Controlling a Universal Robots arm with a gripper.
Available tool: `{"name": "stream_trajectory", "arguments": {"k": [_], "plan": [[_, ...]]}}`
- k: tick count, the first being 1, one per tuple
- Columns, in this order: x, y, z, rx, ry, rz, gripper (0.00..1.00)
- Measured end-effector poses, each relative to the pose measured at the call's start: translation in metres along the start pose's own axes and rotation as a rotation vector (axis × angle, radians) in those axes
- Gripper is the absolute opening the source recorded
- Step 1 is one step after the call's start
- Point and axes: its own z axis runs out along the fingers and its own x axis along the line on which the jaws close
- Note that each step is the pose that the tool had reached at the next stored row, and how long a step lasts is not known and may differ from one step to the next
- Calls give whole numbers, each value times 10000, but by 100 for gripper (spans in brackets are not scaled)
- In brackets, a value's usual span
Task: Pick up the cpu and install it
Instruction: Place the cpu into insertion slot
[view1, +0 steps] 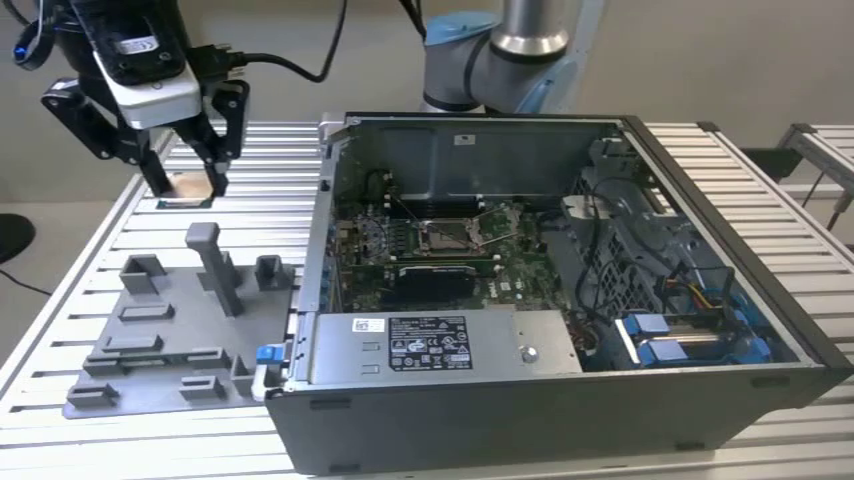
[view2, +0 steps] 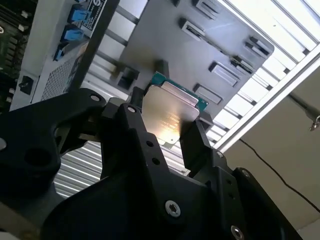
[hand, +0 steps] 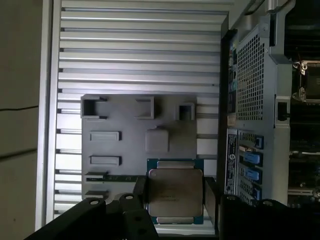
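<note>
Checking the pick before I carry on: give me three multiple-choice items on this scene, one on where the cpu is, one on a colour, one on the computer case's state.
1. Where is the cpu?
A. In the motherboard socket
B. Held in the gripper
C. On the power supply

2. What colour is the fixture tray?
A. Red
B. Grey
C. Yellow

3. How is the computer case?
A. Closed by a panel
B. Upside down
C. Open on top

Answers:
1 B: in both wrist views the fingers clamp its two sides.
2 B: it shows plain grey in the exterior view.
3 C: the motherboard lies exposed inside.
</note>
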Motion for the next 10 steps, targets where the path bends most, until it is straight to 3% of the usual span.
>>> {"name": "stream_trajectory", "arguments": {"k": [10], "plan": [[-455, -8, -4, 1, 1, -1, 0]]}}
